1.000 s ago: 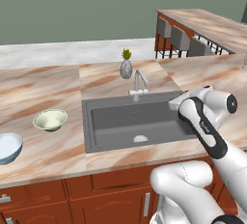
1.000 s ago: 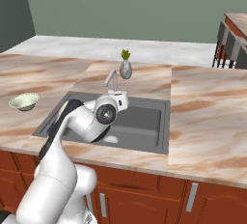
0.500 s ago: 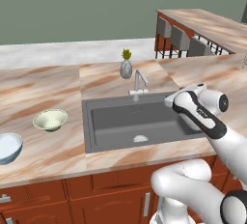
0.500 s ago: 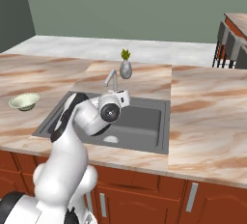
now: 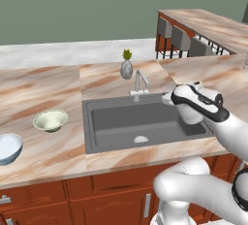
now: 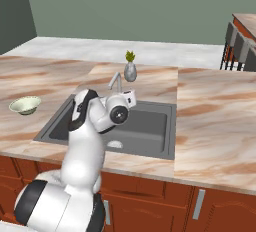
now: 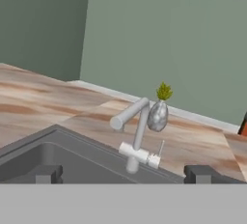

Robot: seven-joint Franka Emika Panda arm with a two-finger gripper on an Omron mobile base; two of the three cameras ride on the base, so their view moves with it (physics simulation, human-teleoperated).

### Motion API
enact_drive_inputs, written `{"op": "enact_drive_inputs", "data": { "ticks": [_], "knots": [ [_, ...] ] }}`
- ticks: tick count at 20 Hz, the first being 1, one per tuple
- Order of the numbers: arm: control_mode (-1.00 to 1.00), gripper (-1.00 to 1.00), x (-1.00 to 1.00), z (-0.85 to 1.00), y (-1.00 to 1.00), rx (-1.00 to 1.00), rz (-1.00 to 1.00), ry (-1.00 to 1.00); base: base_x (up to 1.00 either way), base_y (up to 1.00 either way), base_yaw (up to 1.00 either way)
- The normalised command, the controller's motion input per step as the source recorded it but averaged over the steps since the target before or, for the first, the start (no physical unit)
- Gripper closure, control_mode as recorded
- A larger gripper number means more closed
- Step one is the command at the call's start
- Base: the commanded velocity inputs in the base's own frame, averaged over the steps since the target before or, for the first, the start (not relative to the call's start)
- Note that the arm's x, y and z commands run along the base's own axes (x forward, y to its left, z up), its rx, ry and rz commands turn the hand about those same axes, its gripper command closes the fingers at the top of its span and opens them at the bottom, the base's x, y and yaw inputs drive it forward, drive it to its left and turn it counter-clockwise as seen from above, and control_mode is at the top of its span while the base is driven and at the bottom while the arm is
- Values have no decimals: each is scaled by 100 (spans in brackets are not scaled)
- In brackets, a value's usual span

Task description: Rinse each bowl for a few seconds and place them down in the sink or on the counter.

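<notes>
The small cream-green bowl (image 5: 50, 120) (image 6: 25, 104) sits upright on the counter (image 5: 43, 90) left of the sink (image 5: 121, 122) (image 6: 150, 126). Further left, the larger blue-white bowl (image 5: 8, 147) rests near the counter's front edge. My gripper (image 7: 124, 175) hovers over the right part of the sink, above the rim, pointing at the silver faucet (image 7: 137, 126) (image 5: 139, 84). Its fingertips (image 7: 46, 174) stand wide apart, open, with nothing between them. Both bowls are well to the left of the hand.
A small grey vase with a plant (image 5: 126, 67) (image 7: 159, 109) stands on the counter just behind the faucet. A raised bar with stools (image 5: 180, 39) is at the back right. The round drain (image 5: 140, 139) lies in the sink's floor.
The hand has turned and shifted slightly left and up toward the faucet while the arm's elbow swung. The jaws stay open. The bowls have not moved.
</notes>
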Motion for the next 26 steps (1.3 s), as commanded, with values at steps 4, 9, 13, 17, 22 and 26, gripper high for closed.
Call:
{"op": "enact_drive_inputs", "data": {
  "ticks": [4, 9, 13, 17, 22, 26],
  "knots": [
    [-100, -100, 33, -7, 0, 0, 3, -5, 0, 0, 0],
    [-100, -100, 27, -8, -2, 1, 4, -4, 0, 0, 0],
    [-100, -100, 21, -9, -4, 1, 3, -1, 0, 0, 0],
    [-100, -100, 27, -13, 0, 4, 2, 0, 0, 0, 0],
    [-100, -100, 30, -10, 0, 4, 2, 0, 0, 0, 0],
    [-100, -100, 30, -4, -3, 2, 1, 0, 0, 0, 0]
  ]
}}
